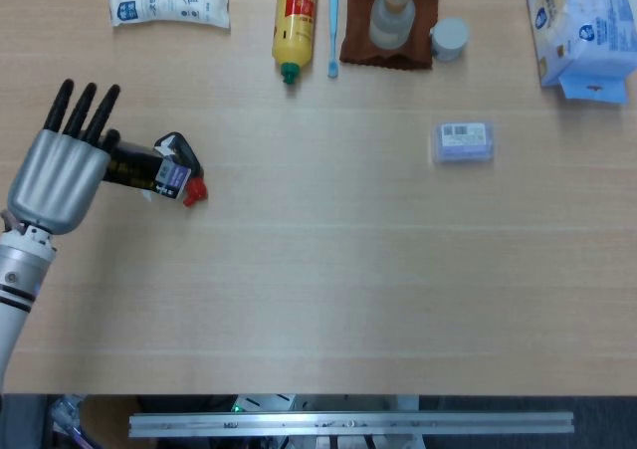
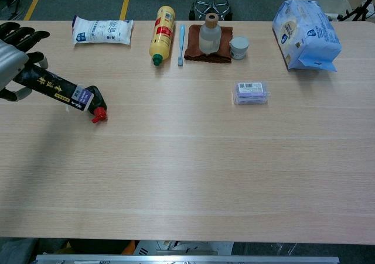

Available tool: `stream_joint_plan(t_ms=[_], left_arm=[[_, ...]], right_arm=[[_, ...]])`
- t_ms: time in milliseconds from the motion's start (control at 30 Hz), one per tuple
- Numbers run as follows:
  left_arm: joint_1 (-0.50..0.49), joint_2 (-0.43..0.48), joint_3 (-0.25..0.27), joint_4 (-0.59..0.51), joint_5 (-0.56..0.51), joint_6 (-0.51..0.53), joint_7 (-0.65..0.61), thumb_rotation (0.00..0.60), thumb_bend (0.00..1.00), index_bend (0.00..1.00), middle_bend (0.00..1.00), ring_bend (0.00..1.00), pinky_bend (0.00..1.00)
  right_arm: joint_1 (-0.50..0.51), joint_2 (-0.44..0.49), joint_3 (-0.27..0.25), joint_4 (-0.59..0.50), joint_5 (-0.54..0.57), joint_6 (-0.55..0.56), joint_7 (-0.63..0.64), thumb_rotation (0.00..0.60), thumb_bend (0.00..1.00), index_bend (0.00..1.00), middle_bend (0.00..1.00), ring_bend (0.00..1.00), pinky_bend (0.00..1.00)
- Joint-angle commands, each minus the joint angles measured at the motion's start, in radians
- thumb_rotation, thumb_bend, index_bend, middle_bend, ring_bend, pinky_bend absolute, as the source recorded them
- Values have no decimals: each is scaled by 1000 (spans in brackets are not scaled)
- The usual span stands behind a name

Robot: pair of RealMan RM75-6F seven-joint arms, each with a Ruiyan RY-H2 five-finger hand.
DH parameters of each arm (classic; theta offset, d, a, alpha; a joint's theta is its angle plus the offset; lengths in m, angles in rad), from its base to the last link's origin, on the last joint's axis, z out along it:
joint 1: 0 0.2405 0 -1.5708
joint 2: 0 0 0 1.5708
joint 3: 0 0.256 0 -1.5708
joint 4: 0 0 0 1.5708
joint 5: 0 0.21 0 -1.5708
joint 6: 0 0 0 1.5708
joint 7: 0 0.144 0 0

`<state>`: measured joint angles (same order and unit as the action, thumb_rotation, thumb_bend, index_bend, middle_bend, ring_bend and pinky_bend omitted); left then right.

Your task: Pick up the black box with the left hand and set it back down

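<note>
Near the bench's (image 1: 328, 300) left edge, the left hand (image 1: 58, 175) wraps its fingers (image 2: 23, 62) around the black box (image 2: 58, 89), apparently mid-lift or mid-lowering. The right hand is unseen.

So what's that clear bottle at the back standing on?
The clear bottle stands on a brown cloth, whose edges show around it. A small grey jar sits beside it. What lies under the cloth is hidden.
</note>
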<state>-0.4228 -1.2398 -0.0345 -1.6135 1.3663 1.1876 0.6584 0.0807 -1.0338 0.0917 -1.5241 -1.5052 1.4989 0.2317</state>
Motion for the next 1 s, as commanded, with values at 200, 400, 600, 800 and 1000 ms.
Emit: stream_joint_plan(t_ms=[200, 400, 600, 800, 1000], left_arm=[[30, 39, -21, -40, -153, -114, -286, 600, 280, 547, 0, 0, 44], [24, 49, -9, -19, -213, -217, -410, 600, 280, 545, 0, 0, 44], [18, 48, -1, 8, -214, -280, -516, 600, 279, 480, 0, 0, 44], [18, 48, 6, 24, -180, -285, -569, 600, 280, 250, 0, 0, 44], [26, 52, 9, 24, -153, -264, -608, 600, 222, 95, 0, 0, 44]], right_arm=[[0, 2, 0, -5, 1, 0, -4, 600, 315, 319, 260, 193, 290], [2, 3, 1, -8, 0, -3, -7, 600, 315, 318, 260, 193, 290], [0, 2, -1, -6, 3, -3, -5, 600, 315, 319, 260, 193, 290], [-2, 2, 0, -4, 3, 0, -2, 600, 315, 318, 260, 193, 290], [-2, 0, -1, -1, 5, -4, 0, 600, 315, 319, 260, 193, 290]])
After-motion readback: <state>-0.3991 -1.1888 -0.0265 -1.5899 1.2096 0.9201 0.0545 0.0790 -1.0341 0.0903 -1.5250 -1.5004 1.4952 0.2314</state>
